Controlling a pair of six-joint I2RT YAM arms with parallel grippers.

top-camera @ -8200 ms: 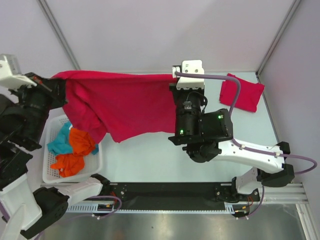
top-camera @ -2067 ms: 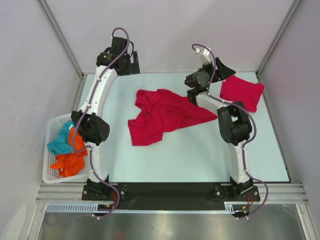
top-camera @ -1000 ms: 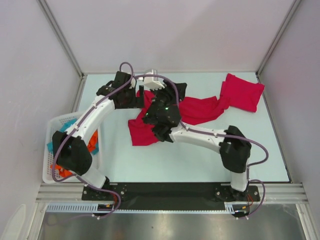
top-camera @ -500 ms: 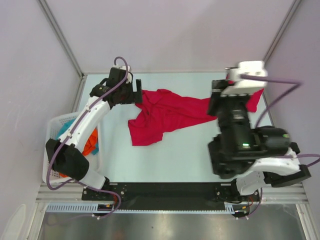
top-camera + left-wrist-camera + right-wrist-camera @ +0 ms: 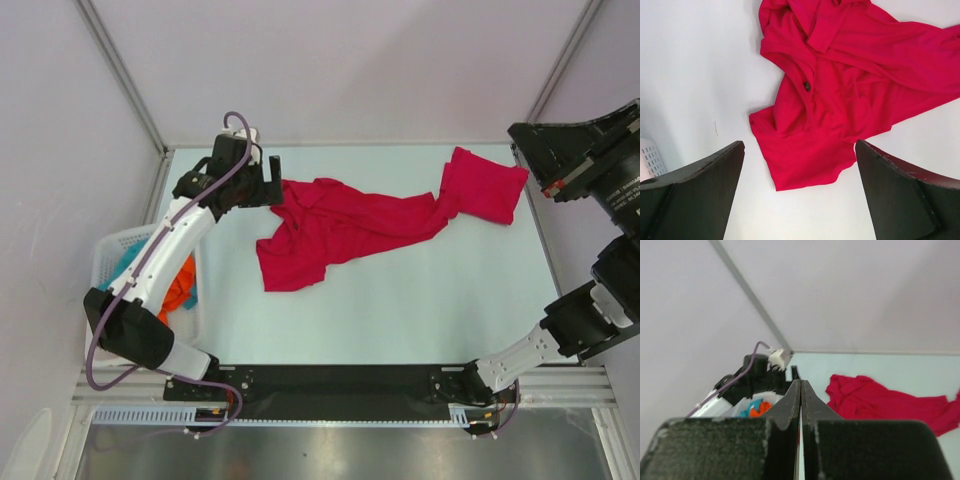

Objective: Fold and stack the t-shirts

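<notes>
1. My left gripper [image 5: 799, 147] is spread wide and grasps nothing. Its two dark fingers [image 5: 705, 185] frame the crumpled crimson-red cloth t-shirt [image 5: 340, 225] from above, at the shirt's left end near the far left corner of the pale tabletop [image 5: 400, 300].
2. My right gripper [image 5: 800, 386] is clenched tight, its fingers pressed together with nothing between them. Its arm is raised high by the right edge, well apart from the cloth.
3. The crumpled t-shirt lies across the far half of the tabletop. Its right end touches the folded crimson-red cloth t-shirt [image 5: 490, 185] in the far right corner.
4. The left fingertips do not touch the cloth.
5. A white plastic lattice basket [image 5: 108, 250] sits beside the left edge. The left arm crosses it and hides most of the orange and teal cloths [image 5: 182, 282] inside.
6. In the top view the right arm is cut off by the frame.
</notes>
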